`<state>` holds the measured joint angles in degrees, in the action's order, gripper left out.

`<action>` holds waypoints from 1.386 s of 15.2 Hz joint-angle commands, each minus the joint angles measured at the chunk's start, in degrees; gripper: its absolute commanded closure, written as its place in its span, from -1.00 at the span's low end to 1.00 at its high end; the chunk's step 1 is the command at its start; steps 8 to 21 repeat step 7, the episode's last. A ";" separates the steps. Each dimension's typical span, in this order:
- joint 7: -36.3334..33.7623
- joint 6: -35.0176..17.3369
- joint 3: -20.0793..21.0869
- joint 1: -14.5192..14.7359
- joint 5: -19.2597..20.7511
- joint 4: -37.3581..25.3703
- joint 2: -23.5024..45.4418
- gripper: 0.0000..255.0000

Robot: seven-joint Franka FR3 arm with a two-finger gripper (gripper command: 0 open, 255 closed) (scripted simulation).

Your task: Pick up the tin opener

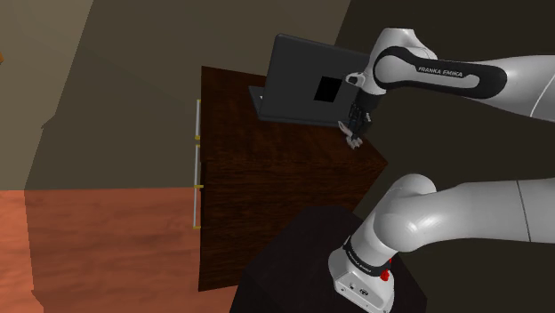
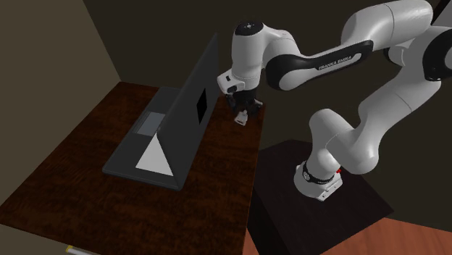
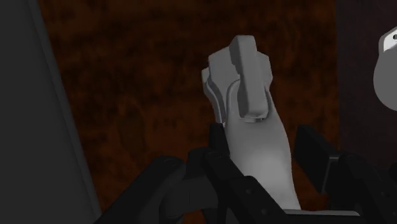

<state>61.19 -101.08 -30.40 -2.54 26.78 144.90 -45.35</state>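
The black gripper (image 3: 262, 143) is open around the grey tin opener (image 3: 249, 89). It hangs over the dark wooden table (image 2: 65, 174), beside an open laptop (image 2: 185, 123).

laptop lid (image 2: 188, 129) — beside fingers (image 3: 312, 149), room toward stand (image 2: 284, 194)

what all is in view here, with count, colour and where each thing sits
tin opener: 1, pale grey, at the tool's tip, near the table edge closest to the stand
laptop: 1, dark grey, open on the table
table: 1, dark brown wood, next to the stand
thin rail: 1, white with yellow joints, on the table's side
floor: 1, reddish orange, below the table
stand: 1, black box, under the arm
arm: 1, white with dark joints, reaching over the table
tool: 1, black, around the tin opener, behind the laptop's lid
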 commanded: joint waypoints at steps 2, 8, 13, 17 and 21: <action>0.38 2.30 0.89 0.50 -0.74 -1.96 0.32 1.00; 0.71 4.61 1.67 0.74 -1.43 -4.25 0.30 1.00; 0.71 4.61 1.67 0.74 -1.43 -4.25 0.30 1.00; 0.71 4.61 1.67 0.74 -1.43 -4.25 0.30 1.00; 0.71 4.61 1.67 0.74 -1.43 -4.25 0.30 1.00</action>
